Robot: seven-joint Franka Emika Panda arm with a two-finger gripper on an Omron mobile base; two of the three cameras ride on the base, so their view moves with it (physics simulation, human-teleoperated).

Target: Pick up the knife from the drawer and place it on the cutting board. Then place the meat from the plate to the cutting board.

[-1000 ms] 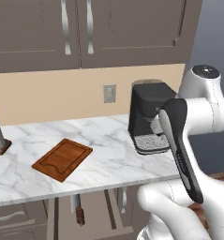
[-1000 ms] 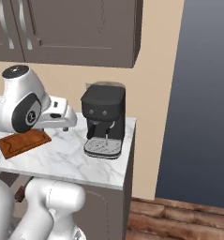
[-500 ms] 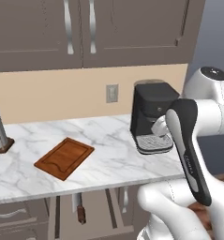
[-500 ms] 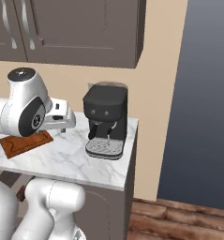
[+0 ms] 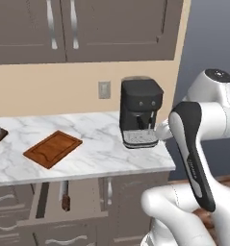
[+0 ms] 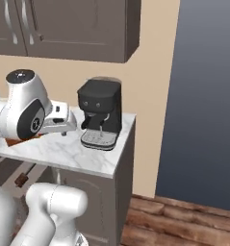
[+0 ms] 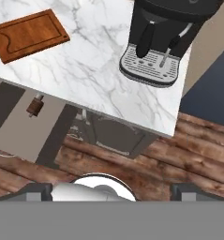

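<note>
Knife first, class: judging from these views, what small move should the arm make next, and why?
Probably swing the hand left and down toward the open taupe-grey drawer, where the dark brown knife handle pokes out under the marble counter. The reddish-brown wooden cutting board lies bare, and the hand hangs high near the black coffee machine.

The arm (image 5: 203, 144) was glossy white, built of rounded, bulbous segments — one long link carried a dark grey band down its length. Its capped joint (image 6: 21, 76) bore a dark round disc, and a second dark disc marked its side.
</note>
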